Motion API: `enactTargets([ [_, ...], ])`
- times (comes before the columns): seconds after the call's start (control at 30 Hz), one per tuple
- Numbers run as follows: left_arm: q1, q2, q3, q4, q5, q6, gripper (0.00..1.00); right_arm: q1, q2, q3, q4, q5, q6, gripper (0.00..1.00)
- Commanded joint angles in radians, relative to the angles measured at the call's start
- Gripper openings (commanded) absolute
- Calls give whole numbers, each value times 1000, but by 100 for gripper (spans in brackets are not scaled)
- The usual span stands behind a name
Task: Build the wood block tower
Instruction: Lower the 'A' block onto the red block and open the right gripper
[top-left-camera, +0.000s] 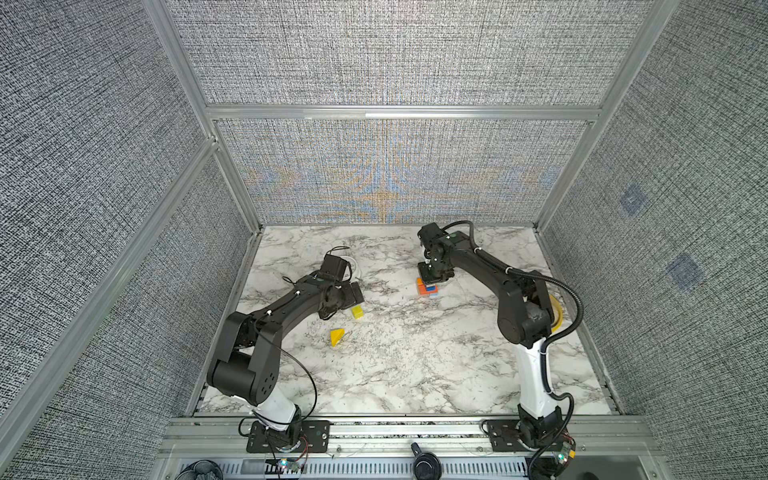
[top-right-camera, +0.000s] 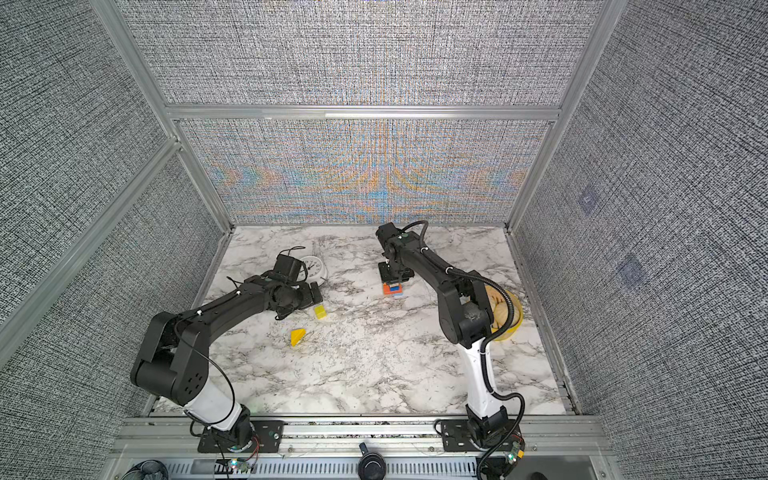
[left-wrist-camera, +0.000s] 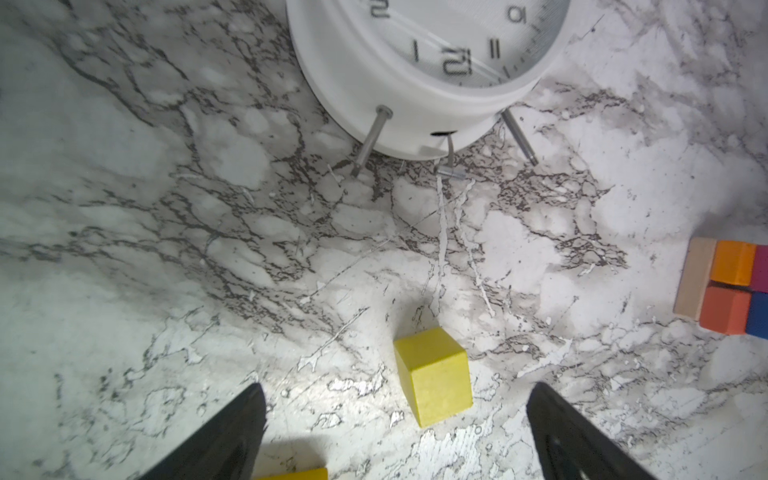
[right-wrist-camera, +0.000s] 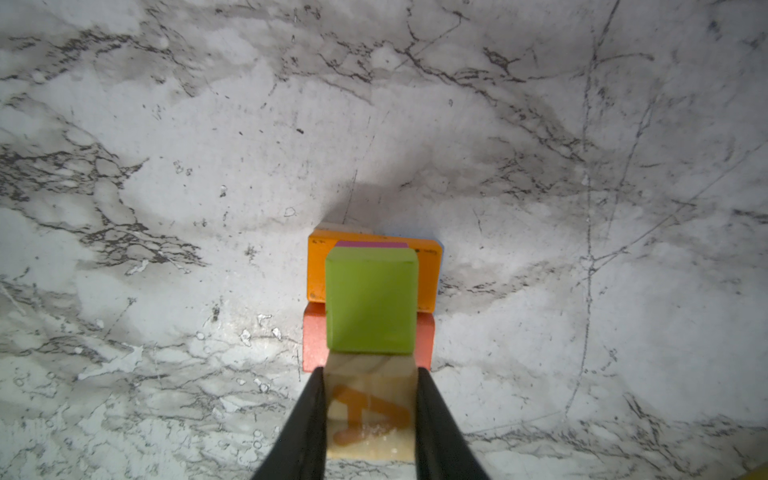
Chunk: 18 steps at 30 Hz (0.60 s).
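My right gripper is shut on a wood block with a green face and a tan face bearing an orange mark. It holds that block directly over the tower, a low stack of orange, red-orange, magenta, blue and tan blocks; whether they touch I cannot tell. In both top views the right gripper hides the top of the tower. My left gripper stands open and empty just short of a yellow cube. A yellow wedge lies nearer the front.
A white round clock lies at the back left, just beyond the left gripper. A yellow bowl with tan pieces sits at the right behind the right arm. Fabric walls close in the marble table on three sides.
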Motion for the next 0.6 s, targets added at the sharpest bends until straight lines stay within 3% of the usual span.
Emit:
enactTargets([
  [0.0, 0, -9, -4, 10, -2, -8, 99, -1, 6, 5, -13, -12, -5, 32],
  [0.4, 0, -10, -13, 17, 0, -9, 99, -1, 15, 12, -11, -16, -2, 36],
  [0.57, 0, -13, -12, 16, -2, -6, 99, 0, 18, 13, -13, -17, -5, 44],
])
